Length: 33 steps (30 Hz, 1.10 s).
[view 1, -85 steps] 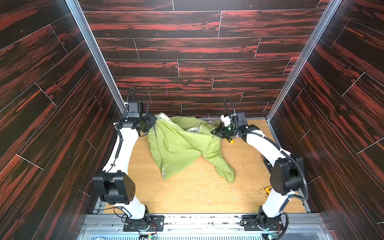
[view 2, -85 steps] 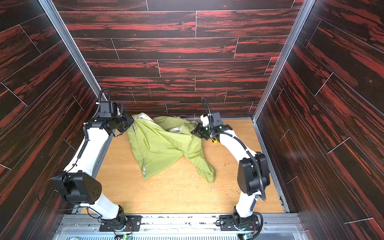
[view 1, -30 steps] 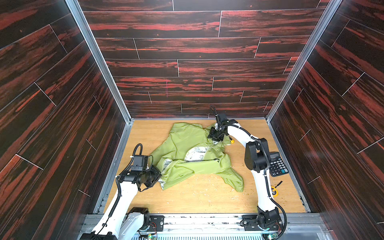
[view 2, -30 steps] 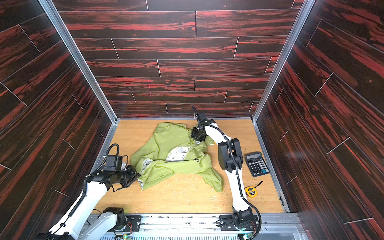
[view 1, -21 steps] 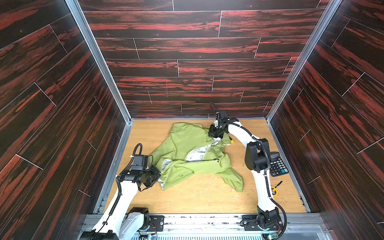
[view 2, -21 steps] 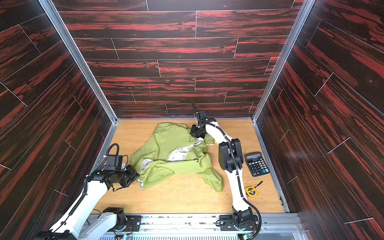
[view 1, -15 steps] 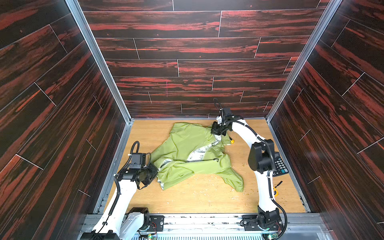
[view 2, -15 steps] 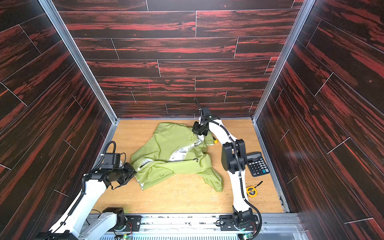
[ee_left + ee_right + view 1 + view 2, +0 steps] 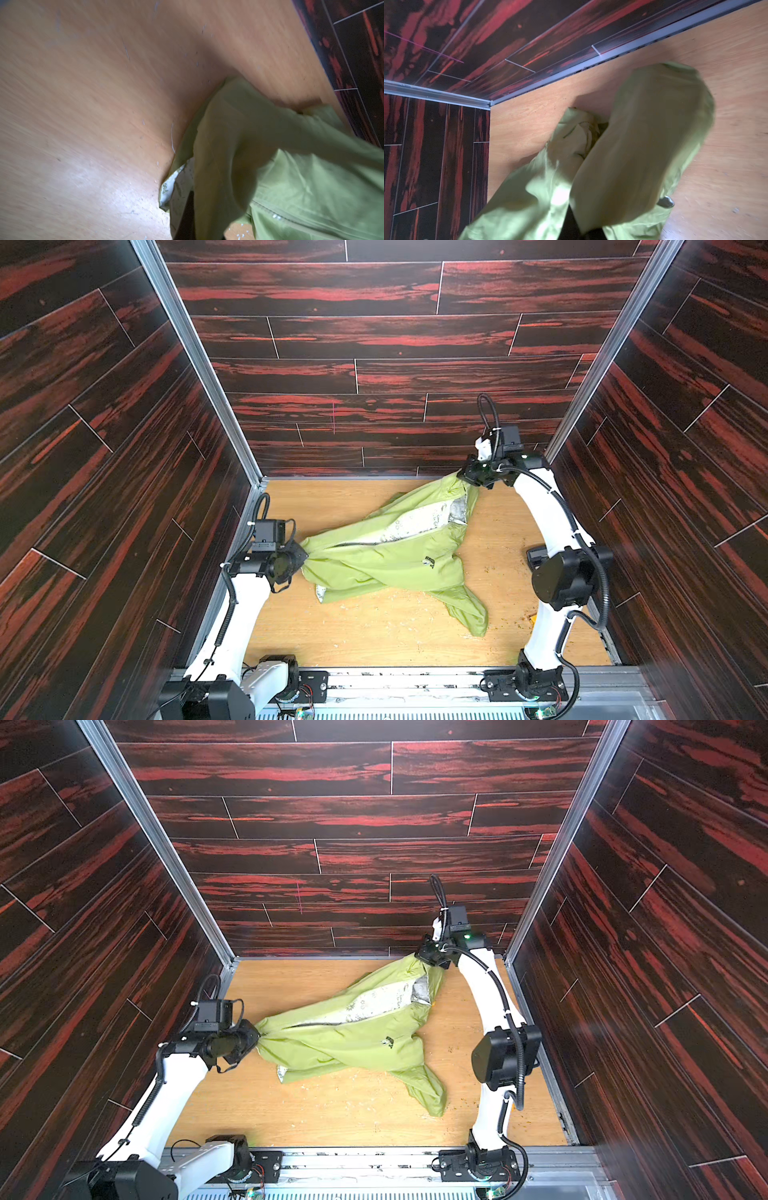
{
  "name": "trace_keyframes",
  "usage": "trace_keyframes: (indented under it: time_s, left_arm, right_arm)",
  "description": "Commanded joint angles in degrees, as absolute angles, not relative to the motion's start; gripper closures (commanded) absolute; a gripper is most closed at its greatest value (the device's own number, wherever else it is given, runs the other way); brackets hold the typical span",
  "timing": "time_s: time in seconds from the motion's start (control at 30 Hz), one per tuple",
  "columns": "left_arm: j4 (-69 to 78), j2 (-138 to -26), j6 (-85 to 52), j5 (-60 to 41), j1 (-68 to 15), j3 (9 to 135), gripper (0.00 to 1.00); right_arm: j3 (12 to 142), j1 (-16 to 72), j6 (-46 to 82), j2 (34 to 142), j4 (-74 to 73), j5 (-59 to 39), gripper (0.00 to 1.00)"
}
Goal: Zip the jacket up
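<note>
Your table (image 9: 374, 639) carried the jacket (image 9: 374, 568), pulled out on a slant across the middle, from the left side up toward the far right corner in both top views. One sleeve (image 9: 428, 1094) trailed to the near right.

Your left gripper (image 9: 301, 559) was clamped tight on the jacket's lower end, low over the table. Your right gripper (image 9: 466, 477) was pinched closed on the collar end, raised near the back wall.

The front gaped on white lining (image 9: 415, 522) toward your right gripper. A dark zipper (image 9: 353, 544) line ran from your left gripper. A small logo (image 9: 429, 561) showed on the chest.
</note>
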<state>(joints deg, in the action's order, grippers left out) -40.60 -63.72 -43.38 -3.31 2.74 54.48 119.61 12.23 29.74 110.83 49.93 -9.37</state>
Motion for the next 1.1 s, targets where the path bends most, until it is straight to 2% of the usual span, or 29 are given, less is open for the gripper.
trace_keyframes:
  time_s: [0.0, 0.23, 0.47, 0.5, 0.6, 0.67, 0.73, 0.83, 1.07]
  left_arm:
    - [-42.79, -65.55, -39.36, 1.17, 4.75, 59.15, 1.0]
    - [-42.78, -69.7, -37.07, -2.84, 5.45, 62.78, 1.0]
    - [-41.55, -70.95, -37.56, -5.86, 5.45, 60.37, 1.0]
    - [-41.54, -71.26, -37.59, -6.28, 5.4, 60.12, 1.0]
    - [-41.37, -72.19, -37.35, -7.95, 5.45, 59.6, 1.0]
    - [-41.47, -72.72, -37.17, -8.66, 5.43, 59.61, 1.0]
    - [-41.42, -73.12, -37.09, -9.32, 5.45, 59.52, 1.0]
    - [-41.51, -73.56, -36.99, -10.24, 5.45, 59.49, 1.0]
    - [-41.19, -73.38, -37.37, -12.06, 5.45, 58.87, 1.0]
  right_arm:
    - [118.49, 12.22, 29.55, 105.74, 51.08, -7.15, 1.0]
    - [111.48, 11.82, 30.98, 103.63, 50.9, -3.31, 1.0]
    - [111.03, 10.93, 29.46, 114.9, 54.09, -10.71, 1.0]
    - [110.65, 10.96, 29.29, 115.93, 53.83, -11.21, 0.98]
    - [109.21, 10.9, 29.01, 116.35, 52.15, -10.9, 0.72]
    - [109.07, 10.91, 28.72, 115.51, 51.68, -10.11, 0.58]
    - [109.02, 10.77, 28.42, 114.13, 51.77, -9.07, 0.5]
    - [106.43, 10.66, 27.96, 110.8, 51.51, -7.57, 0.46]
    - [87.13, 10.74, 28.11, 102.05, 44.8, -8.95, 0.47]
